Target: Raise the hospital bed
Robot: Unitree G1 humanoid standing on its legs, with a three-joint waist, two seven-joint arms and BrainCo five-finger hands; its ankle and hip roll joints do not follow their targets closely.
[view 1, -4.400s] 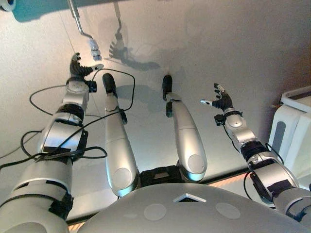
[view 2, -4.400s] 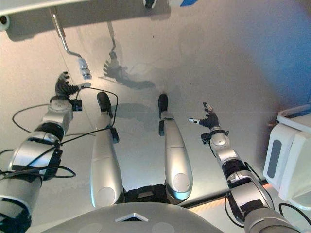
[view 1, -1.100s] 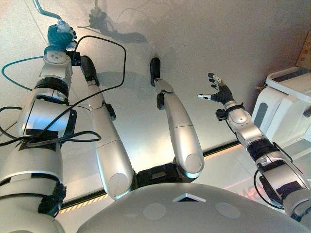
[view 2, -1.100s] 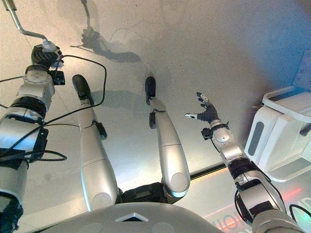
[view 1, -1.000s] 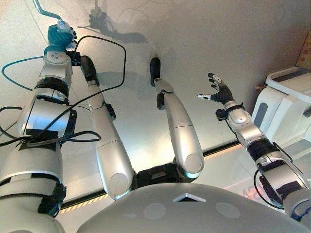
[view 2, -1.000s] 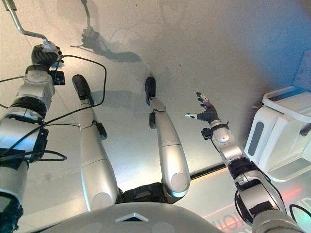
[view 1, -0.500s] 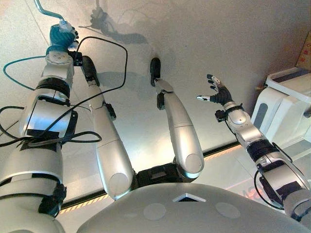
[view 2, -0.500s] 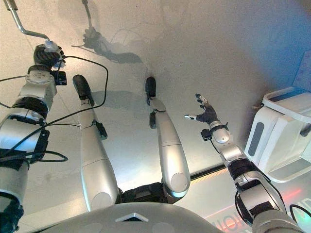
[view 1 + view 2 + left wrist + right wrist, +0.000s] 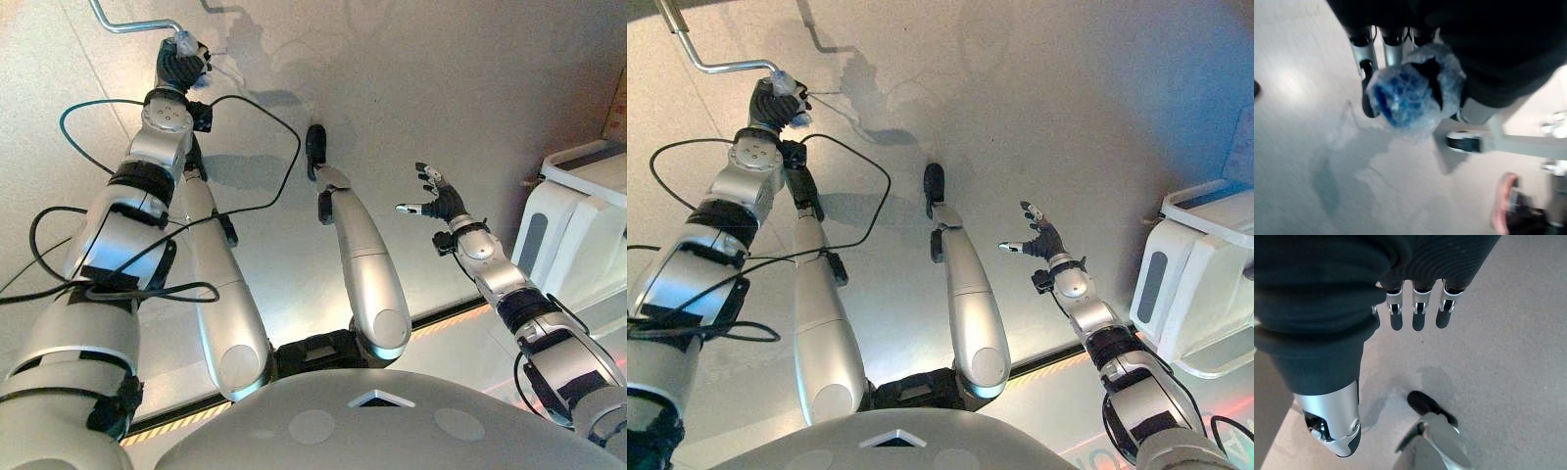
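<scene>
Crank handle (image 9: 132,26) for the bed, seen in the left eye view, is a bent metal rod running from the upper left down to a grip at the far end of the left arm. The left robot hand (image 9: 179,65) is curled round that grip, so the rod's long run stretches away from the hand toward the view's upper left. The right robot hand (image 9: 438,199) hangs well apart over bare floor (image 9: 411,88), fingers spread and holding nothing.

Right eye view gives the same layout: the crank (image 9: 720,64) bends into the left robot hand (image 9: 776,101), while the right one (image 9: 1038,237) is far off to the other side, near a white cabinet (image 9: 1195,294).

Left wrist view shows the blue wrapped grip (image 9: 1410,90) enclosed by the fingers (image 9: 1393,44).

Right wrist view shows straight fingers (image 9: 1419,308), empty.

Turning, I judge, falls to the left arm alone, sweeping round the rod's pivot.
</scene>
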